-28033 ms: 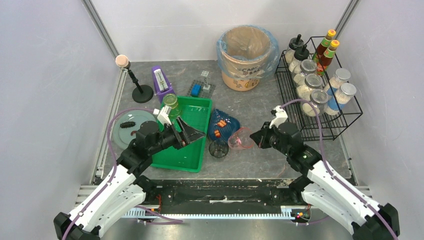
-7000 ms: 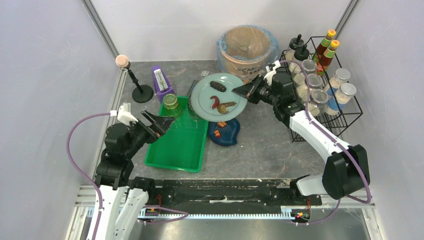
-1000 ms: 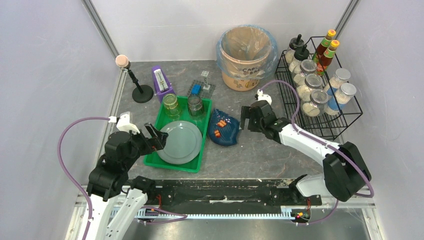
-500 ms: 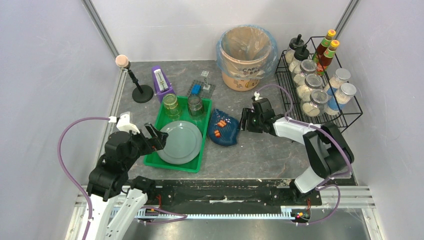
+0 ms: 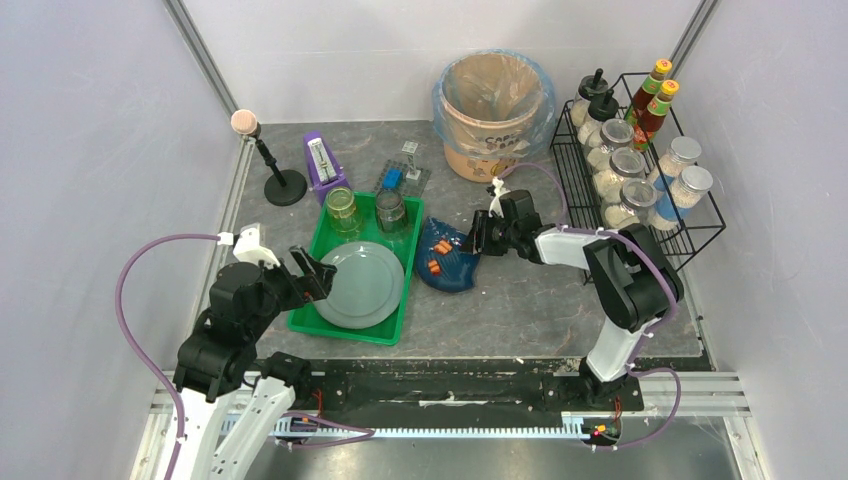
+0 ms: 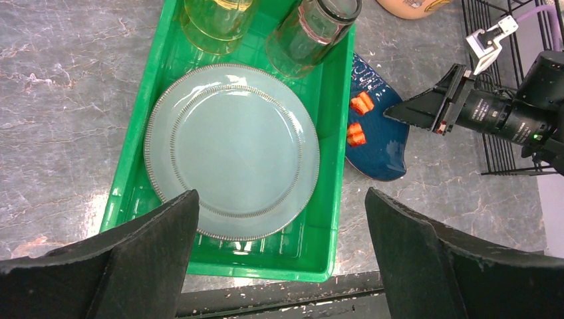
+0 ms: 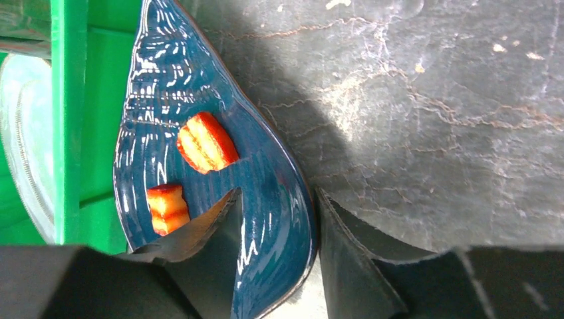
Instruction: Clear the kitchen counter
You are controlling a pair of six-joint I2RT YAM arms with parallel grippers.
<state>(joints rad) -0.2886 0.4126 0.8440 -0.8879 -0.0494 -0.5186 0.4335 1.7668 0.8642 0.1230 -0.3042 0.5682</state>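
Note:
The dark grey stone-look kitchen counter [image 5: 520, 300] holds a blue plate [image 5: 447, 258] with two orange food pieces [image 7: 206, 141], lying beside the green tray [image 5: 345, 328]. My right gripper [image 5: 477, 236] is open at the plate's right edge. In the right wrist view one finger [image 7: 219, 219] lies over the plate [image 7: 266, 173] and the other outside the rim on the counter [image 7: 432, 100]. My left gripper [image 5: 312, 272] is open and empty above the tray's near left part. The tray [image 6: 332, 119] holds a grey plate [image 6: 233, 149] and two glass jars [image 6: 309, 33].
A lined bin [image 5: 495, 100] stands at the back. A black wire rack [image 5: 640, 235] with bottles and jars is at the right. A microphone stand [image 5: 270, 165], a purple metronome [image 5: 322, 160] and a small grey board with a blue block [image 5: 402, 178] stand behind the tray.
My right gripper has moved left and back to the blue plate's right rim, its forearm swinging toward the rack. The left arm and the tray's contents have not moved in the last second.

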